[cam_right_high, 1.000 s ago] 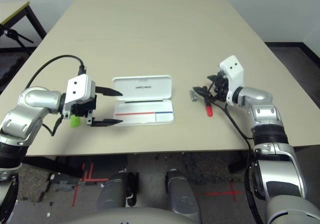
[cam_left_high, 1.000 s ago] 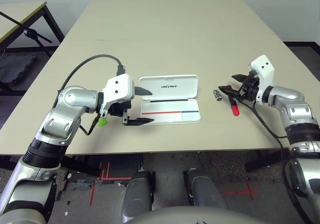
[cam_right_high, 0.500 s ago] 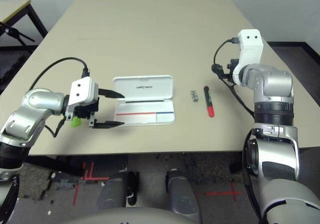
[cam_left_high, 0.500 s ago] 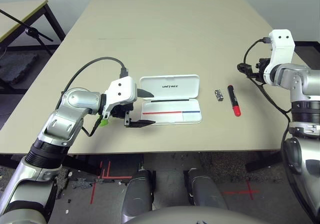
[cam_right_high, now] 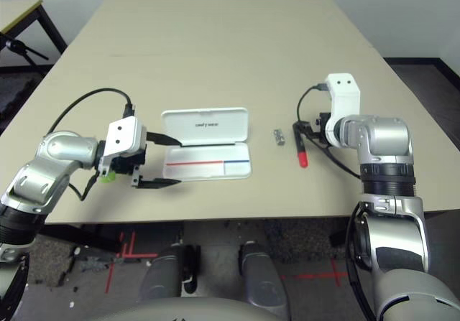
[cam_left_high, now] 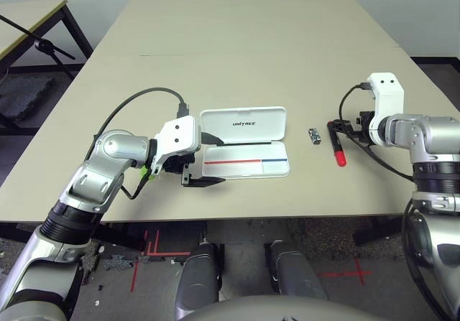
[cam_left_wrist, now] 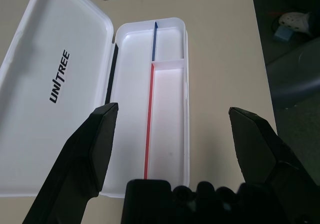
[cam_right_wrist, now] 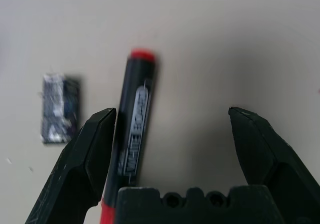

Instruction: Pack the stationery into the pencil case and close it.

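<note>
The marker (cam_left_high: 335, 144) lies on the worktop (cam_left_high: 244, 55) right of the open case (cam_left_high: 244, 152), off-centre under the wide-open, empty right claw (cam_right_wrist: 172, 149), which should centre before closing; the left claw (cam_left_wrist: 175, 144), equally wide and empty, faces the case.

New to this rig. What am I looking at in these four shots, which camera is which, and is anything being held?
It is a humanoid robot at a table. Two pictures come from its head camera, looking down over both arms. The other two come from cameras on each wrist, looking along the black fingers.

On the table: an open white pencil case, a small silver-black metal piece, a black marker with a red cap, and a green stick partly hidden behind the left arm.

The left gripper is open, facing the case's end. The right gripper is open over the marker. Nothing is held, and the case holds nothing yet.
</note>
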`<state>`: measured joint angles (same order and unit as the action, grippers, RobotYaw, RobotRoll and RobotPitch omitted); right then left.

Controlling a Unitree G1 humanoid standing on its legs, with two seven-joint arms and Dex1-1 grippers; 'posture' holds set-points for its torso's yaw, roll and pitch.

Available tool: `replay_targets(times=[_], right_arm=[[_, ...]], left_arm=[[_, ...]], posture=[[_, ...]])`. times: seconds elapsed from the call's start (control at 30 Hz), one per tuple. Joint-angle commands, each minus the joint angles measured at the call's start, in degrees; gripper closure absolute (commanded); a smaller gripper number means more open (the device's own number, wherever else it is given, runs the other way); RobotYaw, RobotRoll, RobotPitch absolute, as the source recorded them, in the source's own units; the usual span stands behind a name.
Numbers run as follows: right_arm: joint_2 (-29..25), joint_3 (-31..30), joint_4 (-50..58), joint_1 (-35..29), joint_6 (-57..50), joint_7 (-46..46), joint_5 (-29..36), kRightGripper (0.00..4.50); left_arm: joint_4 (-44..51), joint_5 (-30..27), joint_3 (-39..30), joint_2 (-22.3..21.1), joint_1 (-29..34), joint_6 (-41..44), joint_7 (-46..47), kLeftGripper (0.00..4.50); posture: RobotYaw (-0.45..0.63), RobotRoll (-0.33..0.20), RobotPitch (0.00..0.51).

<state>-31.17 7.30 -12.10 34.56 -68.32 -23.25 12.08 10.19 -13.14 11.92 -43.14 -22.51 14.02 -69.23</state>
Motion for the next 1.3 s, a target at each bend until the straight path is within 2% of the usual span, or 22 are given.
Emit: replay_targets(times=[0.03, 0.33, 0.43, 0.57, 0.7, 0.77, 1.07, 1.3], right_arm=[[-0.2, -1.65, -0.16, -1.44, -0.66, -0.83, 0.4, 0.0], [-1.27, -2.4, -3.05, -2.86, 1.73, -0.79, -0.84, 0.0], [-2.44, -2.13, -3.59, -2.58, 2.08, -1.54, -0.64, 0.57], [-4.89, -2.64, -3.58, -2.92, 1.89, -3.47, -0.35, 1.94], [-7.67, -3.03, -4.12, -2.77, 2.29, -5.52, -0.16, 3.51], [-8.82, -3.39, -4.18, -2.49, 2.54, -6.48, -0.04, 4.02], [-14.82, -7.54, 0.64, -2.21, 7.91, -16.03, 1.12, 4.02], [-22.59, -15.66, 4.17, -3.81, 24.34, -29.28, -2.6, 4.02]], left_arm=[[-0.97, 0.94, 0.86, 0.01, 0.2, -0.98, -0.23, 0.03], [-1.55, 1.15, 1.09, -0.09, 0.39, -1.96, -0.3, 0.03], [-2.05, 1.34, 1.34, 0.0, 0.15, -2.38, -0.28, 0.0], [-2.11, 1.57, 1.69, 0.31, 0.1, -2.59, -0.15, 0.0], [-1.99, 1.69, 1.74, 0.39, 0.39, -2.63, -0.23, 0.0], [-2.05, 1.71, 1.76, 0.37, 0.39, -2.67, -0.29, 0.0], [-2.01, 1.75, 1.62, -0.17, 0.73, -2.59, -0.49, 0.0], [-2.07, 2.04, 1.18, -0.76, 0.9, -2.56, -0.31, 0.0]], posture=[[-0.06, 0.0, 0.097], [-0.06, 0.0, 0.09], [-0.06, 0.0, 0.09], [-0.06, 0.0, 0.093], [-0.07, 0.0, 0.095], [-0.07, 0.0, 0.096], [-0.06, 0.0, 0.097], [-0.05, 0.0, 0.097]])
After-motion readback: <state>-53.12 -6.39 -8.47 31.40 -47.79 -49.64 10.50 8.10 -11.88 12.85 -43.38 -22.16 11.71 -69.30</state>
